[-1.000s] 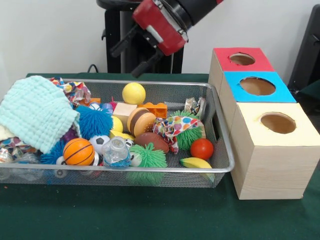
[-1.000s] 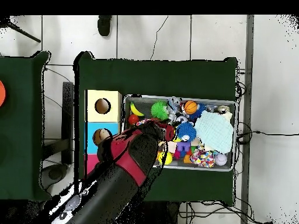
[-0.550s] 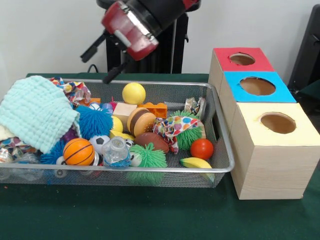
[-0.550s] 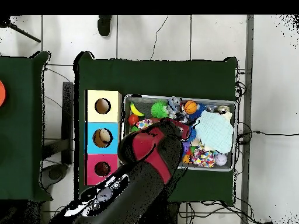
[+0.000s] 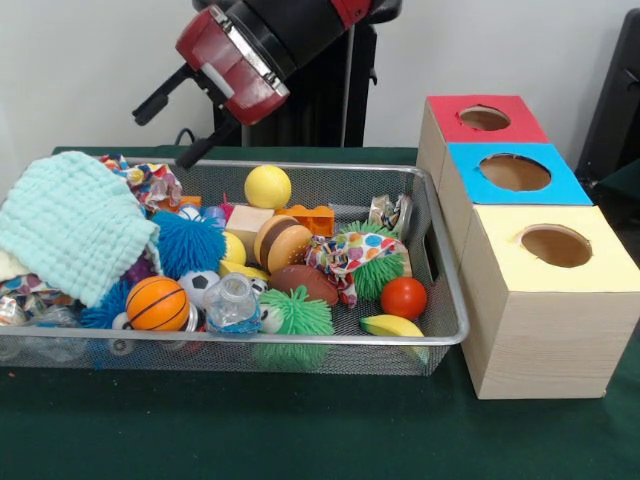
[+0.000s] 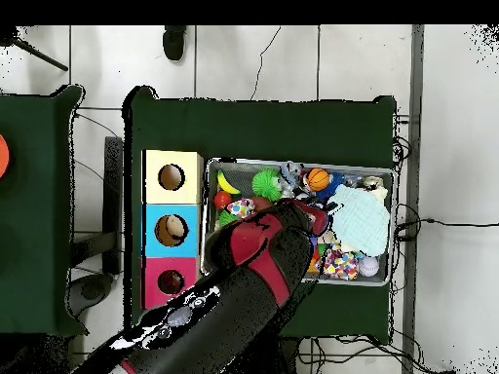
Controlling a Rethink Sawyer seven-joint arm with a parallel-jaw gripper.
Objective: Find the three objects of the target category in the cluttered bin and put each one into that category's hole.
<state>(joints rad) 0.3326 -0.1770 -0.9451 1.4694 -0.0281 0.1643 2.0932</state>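
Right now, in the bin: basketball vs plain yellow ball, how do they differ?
The basketball is orange with black seams; the yellow ball is plain, without markings. The basketball sits at the bin's front left, below the teal cloth; the yellow ball sits at the back rim, by the open gripper. Both are round, similar in size and untouched.

Over the silver wire-mesh bin (image 5: 437,262), the red and black gripper (image 5: 166,125) sits farther from the three-coloured wooden hole box (image 5: 540,300) than a second ago, fingers spread and empty above the pale green cloth (image 5: 70,225).
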